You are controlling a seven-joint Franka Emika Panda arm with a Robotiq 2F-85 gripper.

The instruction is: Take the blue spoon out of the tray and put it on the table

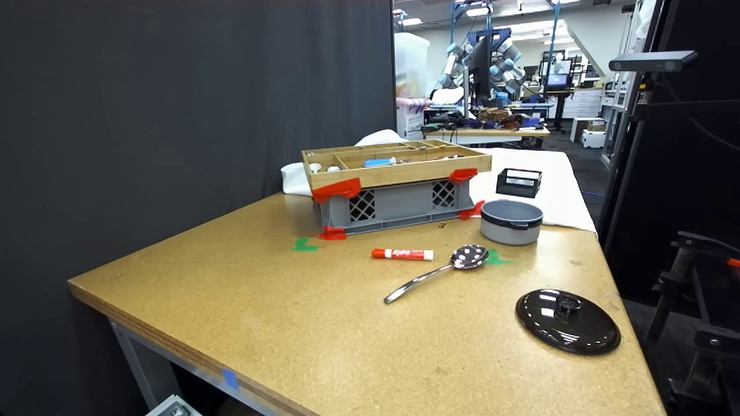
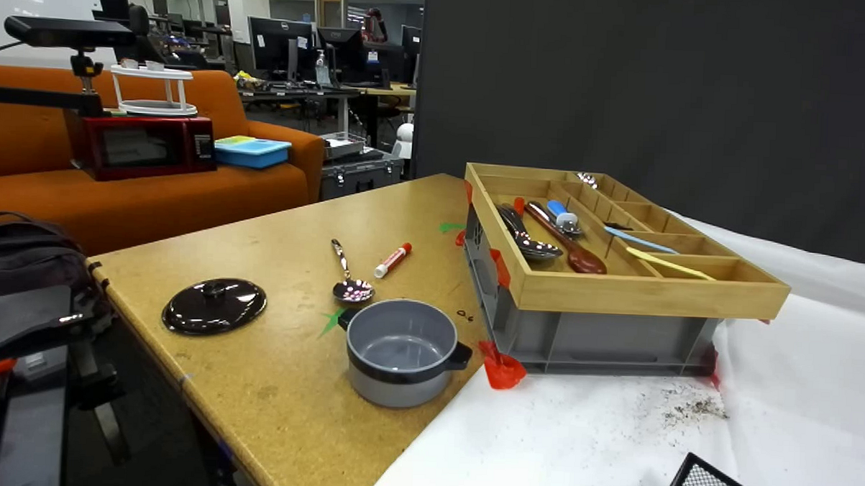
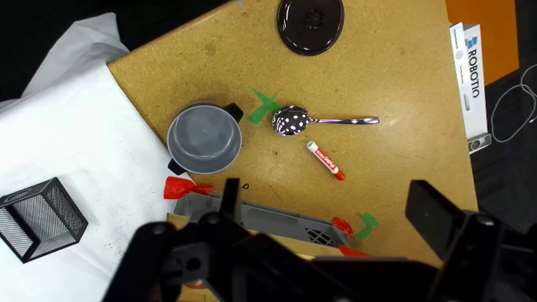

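Observation:
The tray [image 1: 399,209] is a grey crate with red-taped corners and a tan wooden divided top; it shows in both exterior views [image 2: 653,300] and partly in the wrist view [image 3: 277,221]. A slim light-blue utensil [image 2: 640,240], likely the blue spoon, lies across the tray's dividers; its bowl is not clear. A second utensil with a thick blue handle [image 2: 557,210] lies in the large compartment. The wooden table [image 1: 243,294] is under the tray. My gripper [image 3: 327,193] is wide open and empty, high above the table and tray edge. It is outside both exterior views.
On the table are a grey pot [image 2: 400,350], a black lid [image 1: 568,321], a metal spoon [image 1: 469,257] and a red marker [image 1: 402,254]. A black mesh box [image 3: 44,220] stands on the white sheet. A yellow utensil [image 2: 665,264] and dark spoons are in the tray.

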